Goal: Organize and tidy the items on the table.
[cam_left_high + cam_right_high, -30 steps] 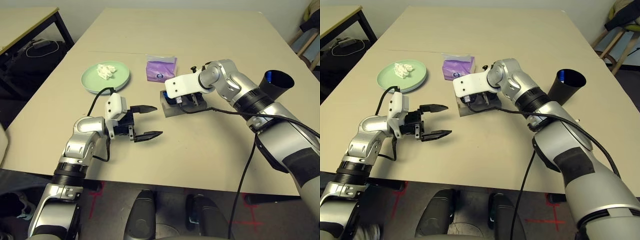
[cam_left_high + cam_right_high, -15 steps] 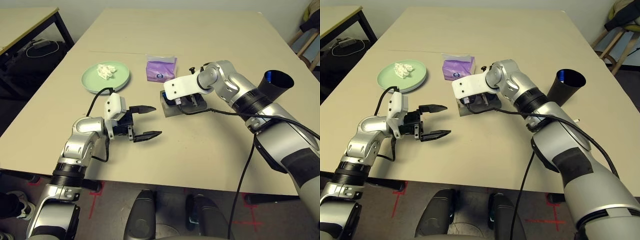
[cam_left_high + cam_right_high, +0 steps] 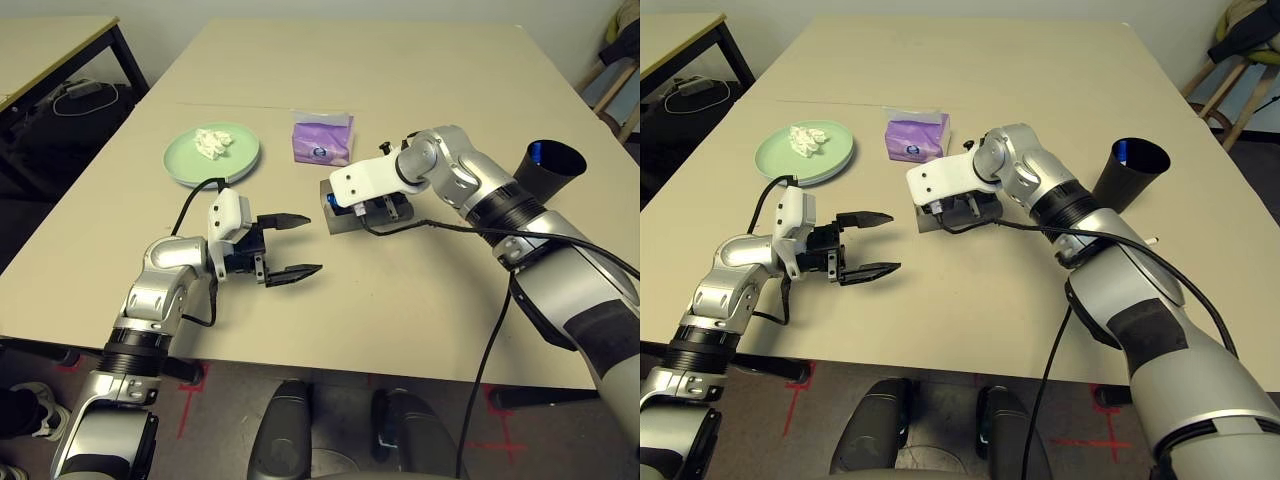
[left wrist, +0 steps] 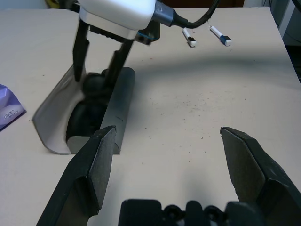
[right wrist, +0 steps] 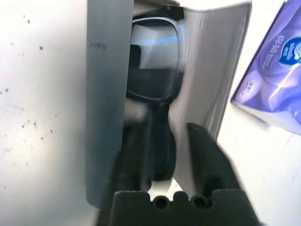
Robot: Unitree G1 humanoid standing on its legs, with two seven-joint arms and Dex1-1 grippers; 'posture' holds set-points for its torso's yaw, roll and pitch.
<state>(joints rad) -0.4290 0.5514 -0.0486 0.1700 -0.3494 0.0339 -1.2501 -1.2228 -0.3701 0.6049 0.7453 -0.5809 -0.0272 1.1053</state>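
The right gripper (image 5: 162,155), fingers parted, straddles the sunglasses (image 5: 153,70) inside the open case (image 4: 89,110), probably seating them. The left gripper (image 3: 290,245) hovers spread wide beside the case, likely ready to close it.

Glasses case (image 3: 345,215) lies mid-worktop (image 3: 430,80), open, with the sunglasses (image 5: 153,89) inside it. Tissue pack (image 3: 322,138) sits just behind the case. Plates (image 3: 211,156) are stacked to the left of the pack, a crumpled tissue (image 3: 212,141) on top. Cup (image 3: 549,170) stands well to the right. Two pens (image 4: 204,34) lie side by side beyond the case on its right.
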